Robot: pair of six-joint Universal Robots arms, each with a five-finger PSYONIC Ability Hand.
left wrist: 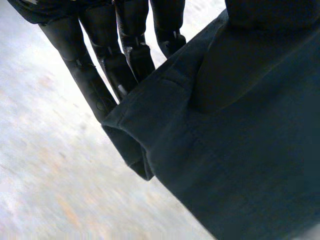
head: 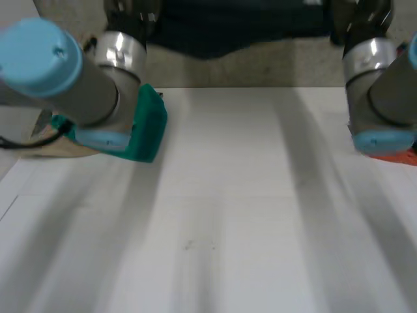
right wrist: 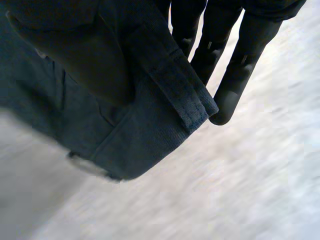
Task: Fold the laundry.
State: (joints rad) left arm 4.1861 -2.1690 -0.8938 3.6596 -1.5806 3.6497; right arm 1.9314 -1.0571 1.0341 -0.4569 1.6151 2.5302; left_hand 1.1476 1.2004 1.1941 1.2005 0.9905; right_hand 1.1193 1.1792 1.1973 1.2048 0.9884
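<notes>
A dark navy garment point(head: 234, 29) hangs stretched between my two hands beyond the table's far edge. My left hand point(head: 128, 14) is shut on one end of it. In the left wrist view the fingers point(left wrist: 117, 65) lie behind the cloth's hemmed corner point(left wrist: 240, 150) and the thumb presses on its front. My right hand point(head: 362, 19) is shut on the other end. There the fingers point(right wrist: 235, 60) back a seamed edge of the garment point(right wrist: 145, 125) with the thumb clamped over it.
The white table point(head: 228, 215) spreads in front of me. A teal object point(head: 148, 127) sits at its far left by my left arm, and a red-orange object point(head: 399, 155) at its far right edge. Beige floor point(head: 273, 65) lies beyond.
</notes>
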